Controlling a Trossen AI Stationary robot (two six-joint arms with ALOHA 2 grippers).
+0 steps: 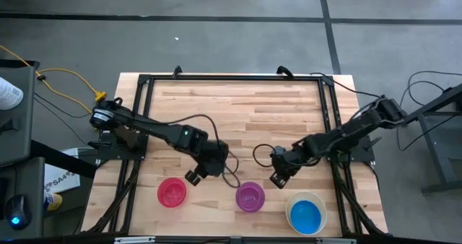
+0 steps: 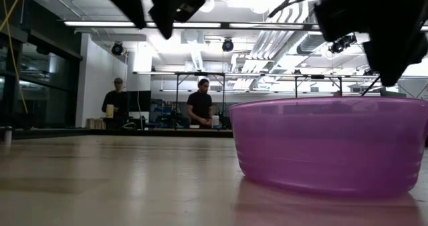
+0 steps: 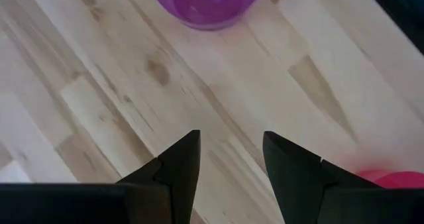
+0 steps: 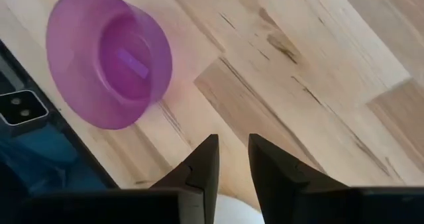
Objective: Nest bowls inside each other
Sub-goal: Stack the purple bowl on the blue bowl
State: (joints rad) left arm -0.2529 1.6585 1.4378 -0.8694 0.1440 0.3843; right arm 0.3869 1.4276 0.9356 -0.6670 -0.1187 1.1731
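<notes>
While the left claw (image 1: 193,176) hangs open between the pink bowl (image 1: 172,192) and purple bowl (image 1: 250,196), the right claw (image 1: 278,180) hovers empty, fingers slightly apart, above the tabletop (image 1: 238,107) near the blue bowl (image 1: 306,215) nested in the white bowl (image 1: 291,203).

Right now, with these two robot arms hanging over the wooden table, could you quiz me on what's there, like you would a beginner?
1. True or false: the round purple plastic bowl sits inside another bowl.
2. Which bowl holds the round blue plastic bowl? A) pinkish-red B) white C) none
3. Fill in: the left gripper hangs between the purple bowl and the ___ bowl.

Key: 1 false, it stands alone on the table. 2 B, the larger round white plastic bowl. 3 the round pinkish-red plastic bowl.
</notes>
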